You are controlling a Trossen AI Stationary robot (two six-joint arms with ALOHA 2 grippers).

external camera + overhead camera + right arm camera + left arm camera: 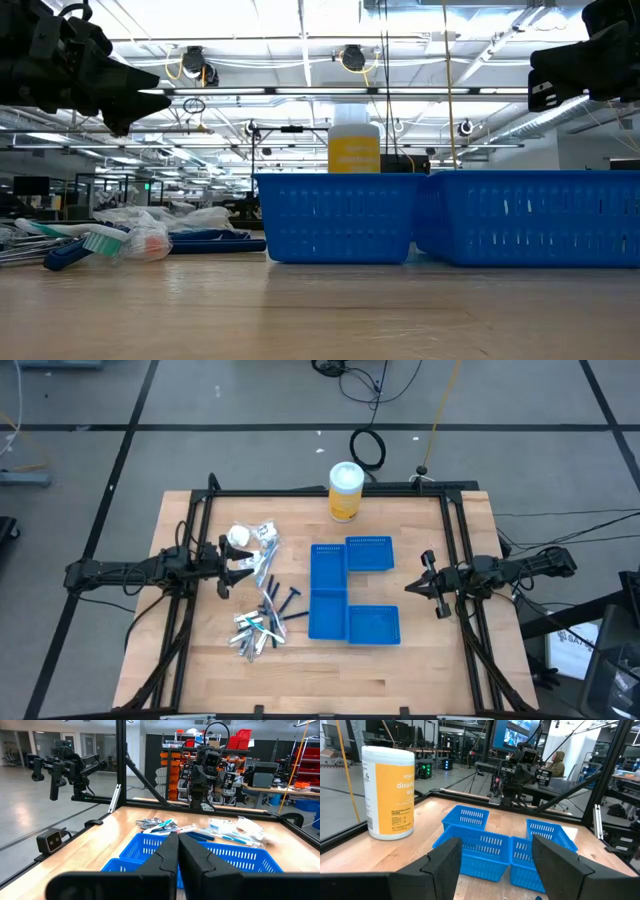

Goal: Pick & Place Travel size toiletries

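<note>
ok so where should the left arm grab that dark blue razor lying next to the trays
Grip the dark blue razor across its thin handle, coming straight down. It lies flat on the table, slightly apart from the pile, so the handle is clear. The left end effector is open and close by.

— What do you have around the table from where you sit?

— From above I see a grey floor (240,400) crossed by dark lines, with black cables (366,448) coiled near the top centre of the frame and more trailing at the right edge.

— And the level camera?

— An open hall: a ceiling (300,40) of bright white panels, pipes and beams across the upper part, dim workstations (60,190) at left.

— Anything behind the far side?

— In one wrist picture, orange shelving (175,772) with red bins (240,737) at upper centre. In the other, a seated person in a hood (556,764) at upper right, near a lit screen (517,732).
</note>
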